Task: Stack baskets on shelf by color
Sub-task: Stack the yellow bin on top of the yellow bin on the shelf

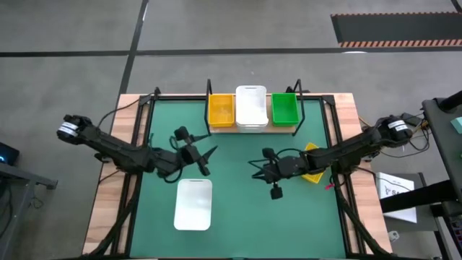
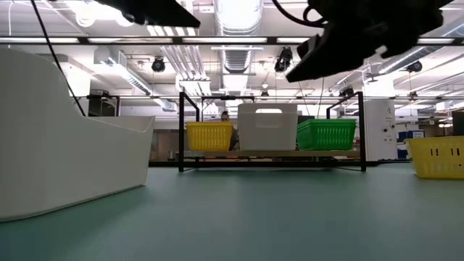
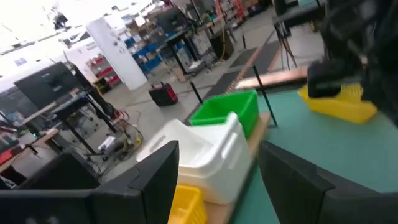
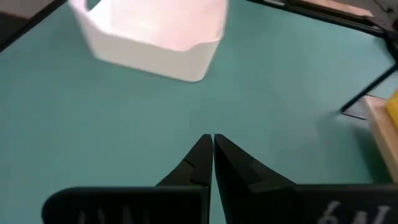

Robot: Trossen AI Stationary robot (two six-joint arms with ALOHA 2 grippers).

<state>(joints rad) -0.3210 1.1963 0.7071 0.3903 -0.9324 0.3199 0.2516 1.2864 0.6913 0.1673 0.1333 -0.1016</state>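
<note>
The shelf (image 1: 253,128) stands at the mat's far edge and carries yellow baskets (image 1: 220,110), white baskets (image 1: 251,108) and green baskets (image 1: 284,108); how many are in each stack cannot be told. One white basket (image 1: 193,204) rests on its bottom on the mat near the front; it also shows in the right wrist view (image 4: 152,31). One yellow basket (image 1: 314,165) lies on the mat, partly under my right arm. My left gripper (image 1: 208,160) is open and empty above the mat, just beyond the loose white basket and facing the shelf (image 3: 217,186). My right gripper (image 4: 211,146) is shut and empty above the mat's middle.
The shelf's thin black posts (image 2: 180,130) rise at its corners. Black rails (image 1: 144,137) run along the green mat's left and right sides. Bare mat (image 1: 245,217) lies between the two grippers and toward the near edge.
</note>
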